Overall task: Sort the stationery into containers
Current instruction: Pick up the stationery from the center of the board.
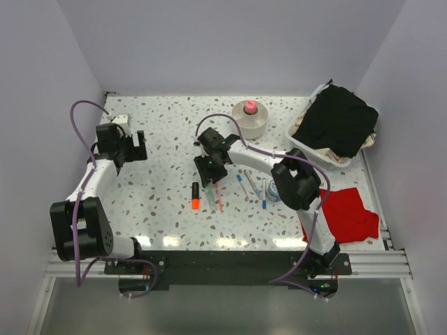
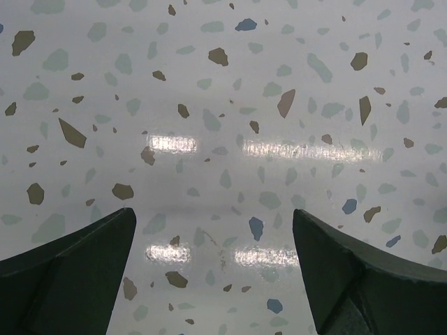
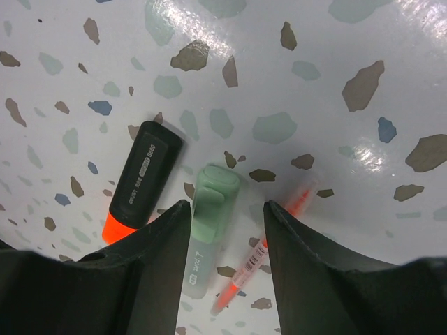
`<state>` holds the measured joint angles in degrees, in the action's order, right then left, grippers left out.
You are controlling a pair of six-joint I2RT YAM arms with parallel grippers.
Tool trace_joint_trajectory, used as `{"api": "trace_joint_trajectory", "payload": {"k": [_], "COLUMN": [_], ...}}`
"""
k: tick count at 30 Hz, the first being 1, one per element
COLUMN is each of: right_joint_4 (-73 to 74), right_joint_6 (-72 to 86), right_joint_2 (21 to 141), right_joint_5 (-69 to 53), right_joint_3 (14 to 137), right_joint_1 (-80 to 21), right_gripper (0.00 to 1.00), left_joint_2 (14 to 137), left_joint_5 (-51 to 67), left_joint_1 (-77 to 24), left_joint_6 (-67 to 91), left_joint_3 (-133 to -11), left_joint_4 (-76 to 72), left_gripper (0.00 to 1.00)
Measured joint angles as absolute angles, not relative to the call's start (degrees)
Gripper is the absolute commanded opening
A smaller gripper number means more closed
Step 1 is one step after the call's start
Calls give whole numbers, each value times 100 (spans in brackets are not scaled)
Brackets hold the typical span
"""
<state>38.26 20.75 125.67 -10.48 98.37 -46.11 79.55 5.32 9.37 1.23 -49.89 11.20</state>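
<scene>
The right gripper point(image 3: 225, 207), spread, straddles the green pen point(image 3: 211, 234), which lies near-to-far between its fingers. The left gripper point(image 2: 214, 216), also spread, is well apart.

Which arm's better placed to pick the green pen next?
Right. Right gripper, open, straddles the green pen, highlighter just beside. Left gripper, open, has only tabletop under it.
</scene>
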Motion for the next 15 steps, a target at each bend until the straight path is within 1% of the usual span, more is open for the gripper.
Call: {"api": "trace_joint_trajectory", "payload": {"k": [8,13,14,15], "right_joint_4": [3885,3905,3905,3905], "right_joint_6": [2056,2012,2003,1986], "right_joint_2": [12680,12735,12735,12735], "right_joint_5": [-845,-580,-521,-495], "right_joint_3": [9942,10040,10040,10040], "right_joint_1": [-4685,-4838,-4871,-4884], "right_gripper": [50,44,42,37], "left_joint_2": [8020,8044,8049,8055], "left_joint_5": [532,532,532,532], "left_joint_1": [937,937,937,937], "left_joint_6": [110,84,84,84], "left_joint_3": [-4989,-4989,-4989,-4989], "left_joint_4": [1114,1103,1092,1081], "left_gripper": [100,100,100,100]}}
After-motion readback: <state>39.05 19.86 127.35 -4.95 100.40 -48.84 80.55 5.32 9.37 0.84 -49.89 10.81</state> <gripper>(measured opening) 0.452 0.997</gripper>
